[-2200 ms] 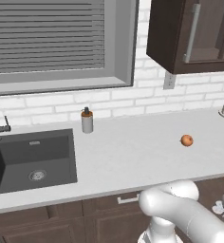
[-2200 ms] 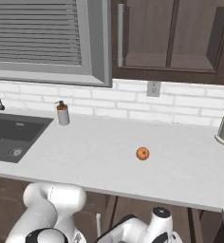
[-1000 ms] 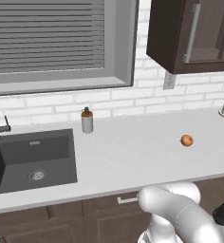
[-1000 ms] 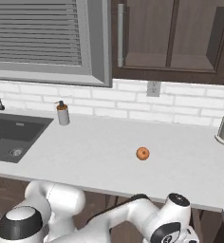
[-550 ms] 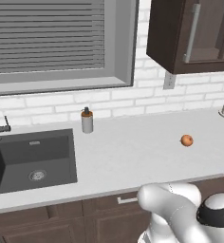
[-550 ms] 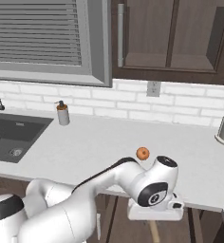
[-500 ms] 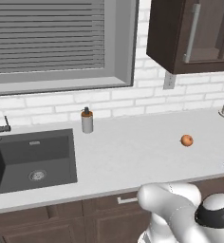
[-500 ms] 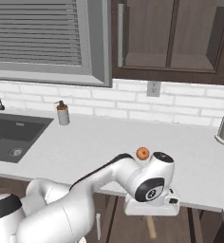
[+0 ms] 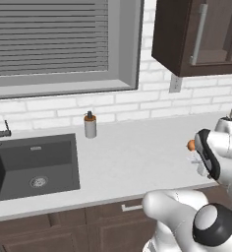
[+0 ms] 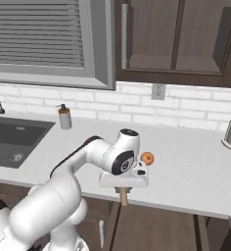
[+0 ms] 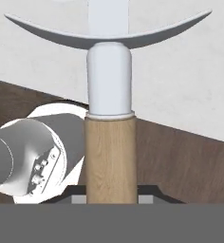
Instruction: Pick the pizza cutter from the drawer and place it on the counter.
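- While the sink (image 10: 10,142) is sitting at the left edge of the right base view, the soap bottle (image 10: 64,117) is standing just right of it.
- Gripper (image 10: 123,188) is clamping the pizza cutter (image 10: 123,195) by its wooden handle, lower centre, at the counter (image 10: 196,171) front edge.
- Orange fruit (image 10: 147,158) is lying just right of the hand.

- My gripper (image 10: 123,185) hangs over the counter's (image 10: 196,171) front edge, the cutter (image 10: 123,195) between my jaws.
- The fruit (image 10: 147,158) lies on the counter just behind my hand.
- The sink (image 9: 32,162) sits far left, the soap bottle (image 9: 90,125) behind its right corner.
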Motion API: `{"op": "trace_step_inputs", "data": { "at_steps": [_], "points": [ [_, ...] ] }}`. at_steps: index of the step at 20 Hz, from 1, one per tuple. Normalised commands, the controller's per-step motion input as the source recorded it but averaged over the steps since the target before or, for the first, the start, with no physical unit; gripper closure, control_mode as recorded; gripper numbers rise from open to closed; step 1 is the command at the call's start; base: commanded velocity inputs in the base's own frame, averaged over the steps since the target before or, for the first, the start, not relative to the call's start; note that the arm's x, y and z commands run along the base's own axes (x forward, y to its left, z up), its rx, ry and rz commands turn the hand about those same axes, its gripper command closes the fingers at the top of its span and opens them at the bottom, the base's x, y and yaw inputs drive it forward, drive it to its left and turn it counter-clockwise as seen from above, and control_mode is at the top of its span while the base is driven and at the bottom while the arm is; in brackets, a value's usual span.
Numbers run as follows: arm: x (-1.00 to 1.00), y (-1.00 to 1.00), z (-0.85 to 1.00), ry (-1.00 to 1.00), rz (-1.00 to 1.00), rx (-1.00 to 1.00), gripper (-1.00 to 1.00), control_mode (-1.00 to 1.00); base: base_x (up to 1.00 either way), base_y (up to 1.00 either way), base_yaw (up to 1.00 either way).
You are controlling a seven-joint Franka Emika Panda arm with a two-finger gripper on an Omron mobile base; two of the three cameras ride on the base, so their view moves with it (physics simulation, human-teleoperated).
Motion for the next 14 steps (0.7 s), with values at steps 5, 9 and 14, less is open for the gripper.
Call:
{"op": "trace_step_inputs", "data": {
  "at_steps": [5, 9, 14],
  "points": [
    [1.0, 1.0, 0.0, 0.0, 0.0, 0.0, 1.0, -1.0, 0.0, 0.0, 0.0],
    [1.0, 0.73, 0.0, 0.0, -0.07, 0.0, 1.0, -1.0, 0.0, 0.0, 0.0],
    [1.0, 0.34, -0.02, 0.0, -0.03, 0.0, 1.0, -1.0, 0.0, 0.0, 0.0]
  ]
}}
